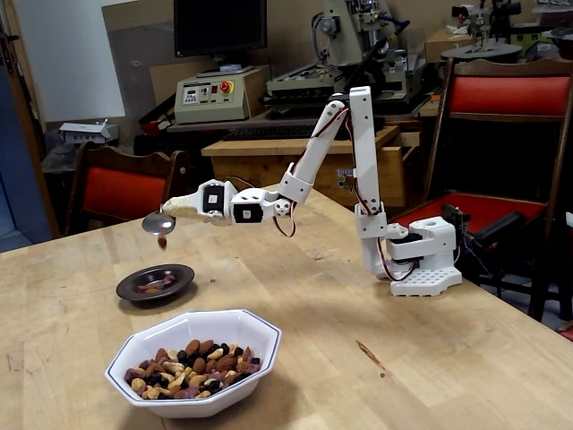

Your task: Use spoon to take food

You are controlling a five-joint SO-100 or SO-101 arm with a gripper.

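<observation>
Holding the spoon out over the table, the arm reaches to the left of the fixed view with the claw pinching the spoon's taped upper end, its fingers pressed onto the handle as far as can be seen. The spoon's oval bowl hangs in the air above and a little behind the dark metal saucer, tilted rather than level, and one small brown piece sits just under its lower edge, apart from the metal or barely touching; it looks to be dropping toward the saucer, though that cannot be told for sure. A few small pieces already lie in the saucer. Most of the food is heaped in the white bowl with the blue rim, nearest the camera and well apart from the spoon. Judging by this, a scoop has been carried across and is being emptied, so the transfer is near its end for this load. What remains is to finish tipping so the piece lands in the saucer rather than on the wood, then, if more is wanted, go back to the bowl.
</observation>
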